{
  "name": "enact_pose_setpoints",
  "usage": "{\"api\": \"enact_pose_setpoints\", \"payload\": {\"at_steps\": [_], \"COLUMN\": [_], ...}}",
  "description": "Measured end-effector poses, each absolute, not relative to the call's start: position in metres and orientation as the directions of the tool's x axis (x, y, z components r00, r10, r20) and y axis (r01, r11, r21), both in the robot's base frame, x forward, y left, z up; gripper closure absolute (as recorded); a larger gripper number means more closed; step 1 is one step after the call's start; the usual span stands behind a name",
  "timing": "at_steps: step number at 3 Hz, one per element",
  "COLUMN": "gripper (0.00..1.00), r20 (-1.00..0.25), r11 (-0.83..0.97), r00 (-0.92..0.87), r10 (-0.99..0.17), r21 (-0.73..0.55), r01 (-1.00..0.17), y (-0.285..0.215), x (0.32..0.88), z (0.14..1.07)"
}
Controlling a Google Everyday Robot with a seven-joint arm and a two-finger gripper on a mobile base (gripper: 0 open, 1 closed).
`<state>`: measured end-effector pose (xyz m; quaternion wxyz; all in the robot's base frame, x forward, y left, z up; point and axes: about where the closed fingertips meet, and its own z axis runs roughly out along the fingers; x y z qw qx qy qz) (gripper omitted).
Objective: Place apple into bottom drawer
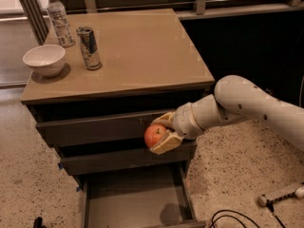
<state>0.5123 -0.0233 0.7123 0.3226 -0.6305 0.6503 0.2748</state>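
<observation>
The apple [154, 135] is held clamped in the gripper [157, 136], below the front edge of the table [142, 46], before the closed drawer fronts and above the open bottom drawer [137, 201]. A bowl [44, 59], can [89, 48] and bottle [59, 18] are grouped along the table's left edge, well apart.

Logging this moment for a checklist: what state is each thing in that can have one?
apple: held in the air, not yet put down
pincer: shut on the apple, in front of the upper drawers
bottom drawer: pulled open, nothing in it
bowl: upright, looks empty
can: upright
bottle: upright, cap on
</observation>
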Motion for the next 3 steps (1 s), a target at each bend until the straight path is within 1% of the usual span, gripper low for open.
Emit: {"api": "enact_pose_setpoints", "payload": {"at_steps": [1,2,3], "gripper": [1.0,1.0,1.0], "r20": [-0.766,-0.76,-0.74], "r11": [0.054,0.041,0.018], "r00": [0.003,0.026,0.049], "r10": [-0.643,-0.65,-0.671], "r21": [-0.049,-0.069,-0.082], "r01": [-0.997,-0.997,-0.996], "y": [-0.023,-0.024,-0.023], "x": [0.512,0.515,0.526], "z": [0.712,0.692,0.635]}}
